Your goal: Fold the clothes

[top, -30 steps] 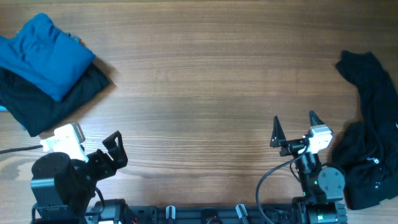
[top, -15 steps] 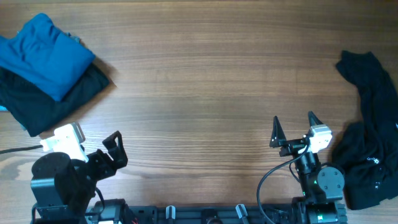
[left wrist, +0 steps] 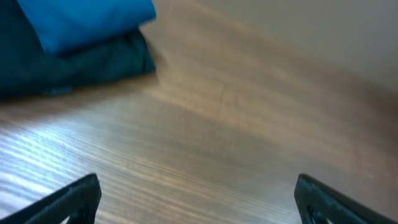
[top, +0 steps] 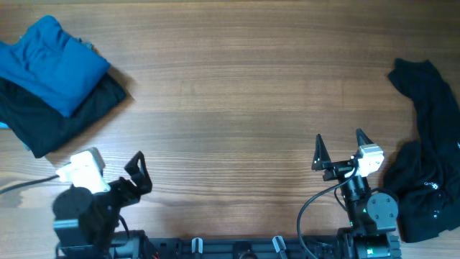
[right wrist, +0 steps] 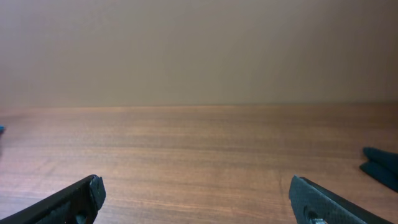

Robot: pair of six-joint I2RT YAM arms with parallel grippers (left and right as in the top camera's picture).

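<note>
A folded blue garment (top: 50,61) lies on top of a folded dark garment (top: 57,119) at the table's far left; both show in the left wrist view, blue (left wrist: 81,18) over dark (left wrist: 74,65). A crumpled black garment (top: 428,151) lies unfolded at the right edge; a bit of it shows in the right wrist view (right wrist: 380,163). My left gripper (top: 136,173) is open and empty near the front left. My right gripper (top: 339,147) is open and empty near the front right, left of the black garment.
The wooden table (top: 237,93) spans the view between the two clothing piles. The arm bases and cables sit along the front edge (top: 237,248).
My left arm has shifted a little to the right and turned; its wrist view is blurred. The right arm and the clothes have not moved.
</note>
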